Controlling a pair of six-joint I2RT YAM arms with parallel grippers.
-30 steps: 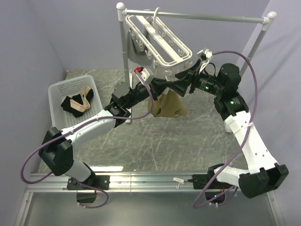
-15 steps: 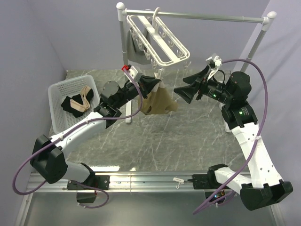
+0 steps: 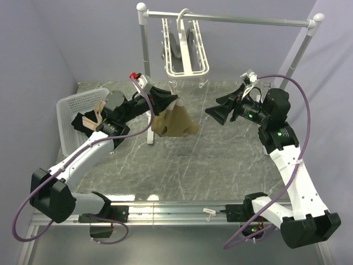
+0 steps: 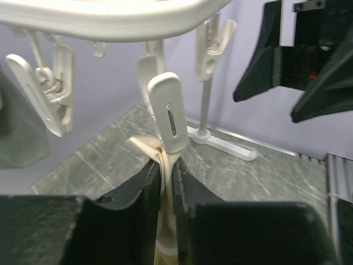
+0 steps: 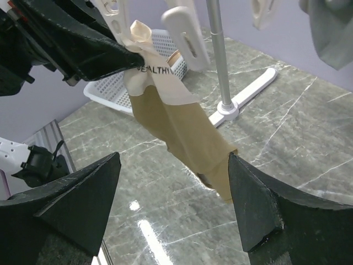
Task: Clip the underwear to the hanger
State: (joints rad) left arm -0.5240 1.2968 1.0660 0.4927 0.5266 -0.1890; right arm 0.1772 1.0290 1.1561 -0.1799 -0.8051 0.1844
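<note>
The tan underwear [image 3: 174,122] hangs from my left gripper [image 3: 172,101], which is shut on its pale waistband just under a white clip [image 4: 168,118] of the hanger [image 3: 186,48]. In the left wrist view the waistband [image 4: 165,182] is pinched between my fingers and the clip's lower end touches the fabric. The white hanger frame hangs by its hook on the rail, swung end-on. My right gripper [image 3: 217,107] is open and empty, to the right of the underwear, which shows in its view [image 5: 182,127] with the label.
A silver rail stand [image 3: 144,55] spans the back, its post foot [image 5: 242,102] on the marble table. A grey garment [image 3: 177,44] hangs on the hanger. A white basket [image 3: 69,110] with black and beige cloth sits at the left.
My right gripper stayed open and sank a little. The hanger swung back to hang end-on. My left gripper moved left with the underwear.
</note>
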